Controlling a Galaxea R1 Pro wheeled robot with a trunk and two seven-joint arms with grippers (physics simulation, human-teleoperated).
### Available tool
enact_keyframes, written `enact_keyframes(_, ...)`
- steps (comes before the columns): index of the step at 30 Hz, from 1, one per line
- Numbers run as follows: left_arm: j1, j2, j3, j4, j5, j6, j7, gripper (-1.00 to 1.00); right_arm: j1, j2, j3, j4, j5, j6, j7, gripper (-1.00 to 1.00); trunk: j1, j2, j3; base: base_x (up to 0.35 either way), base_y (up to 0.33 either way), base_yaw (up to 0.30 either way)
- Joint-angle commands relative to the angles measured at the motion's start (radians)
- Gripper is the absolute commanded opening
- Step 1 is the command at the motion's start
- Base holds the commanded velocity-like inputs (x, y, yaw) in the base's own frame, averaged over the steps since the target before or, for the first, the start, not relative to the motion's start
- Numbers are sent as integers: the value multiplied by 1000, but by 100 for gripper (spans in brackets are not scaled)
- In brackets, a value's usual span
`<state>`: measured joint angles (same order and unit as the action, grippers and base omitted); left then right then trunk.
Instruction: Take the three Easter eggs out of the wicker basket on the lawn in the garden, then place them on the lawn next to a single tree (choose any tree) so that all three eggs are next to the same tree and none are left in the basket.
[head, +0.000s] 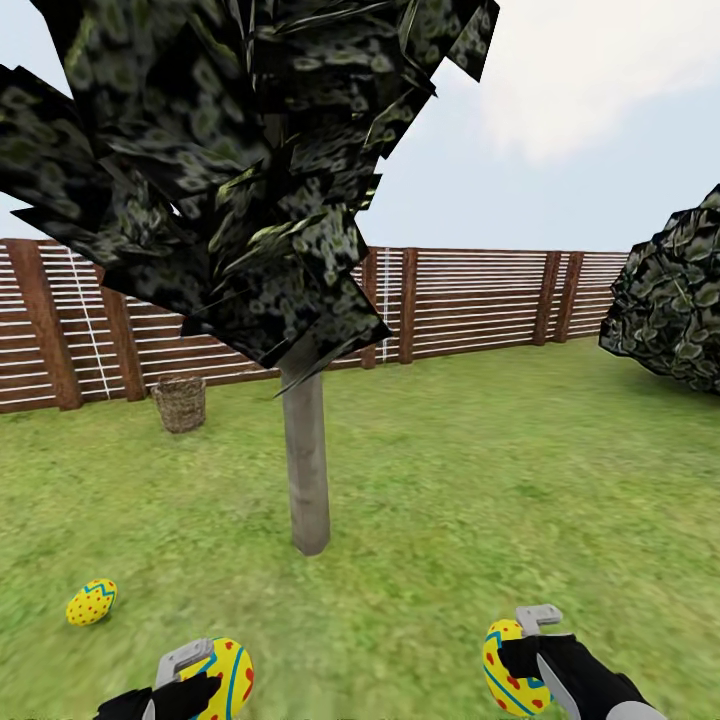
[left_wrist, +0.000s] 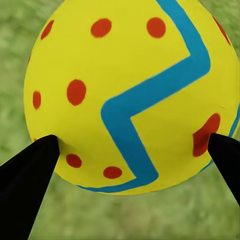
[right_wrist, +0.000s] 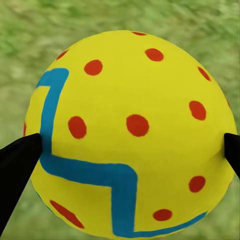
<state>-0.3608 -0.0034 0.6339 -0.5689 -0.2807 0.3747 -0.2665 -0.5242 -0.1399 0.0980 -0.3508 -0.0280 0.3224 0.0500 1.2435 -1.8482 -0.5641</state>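
The left gripper (head: 205, 680) pinches a glossy yellow egg with blue zigzag and red dots (head: 228, 678), long axis roughly upright. The right gripper (head: 520, 655) clamps a matching second egg (head: 508, 670), also upright. A third egg (head: 91, 602) lies tilted on the mottled green lawn (head: 480, 500), left of the slim grey-trunked tree (head: 306, 470). The tan open-weave wicker basket (head: 180, 402) stands by the brown slat fence (head: 470, 300).

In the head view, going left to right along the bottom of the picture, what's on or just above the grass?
Easter egg lying on the lawn → egg held in the left gripper → egg held in the right gripper. Behind these, the tree trunk rises between the two held eggs.
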Motion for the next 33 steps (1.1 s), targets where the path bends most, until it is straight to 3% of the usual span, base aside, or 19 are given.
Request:
enact_keyframes(1, -1, -1, 7, -2, -9, 4, -10, -100, 0, -1, 8, -2, -3, 6, 1, -100, 4, -8, -4, 0, 0, 0)
enact_keyframes(24, -1, -1, 7, -2, -9, 4, -10, -100, 0, 0, 8, -1, -3, 6, 1, -100, 92, -169, -76, 0, 0, 0)
enact_keyframes(33, -1, -1, 6, 18, -9, 0, -10, -100, 0, 14, 8, 0, -2, 6, 1, -100, 127, -232, -105, 0, 0, 0)
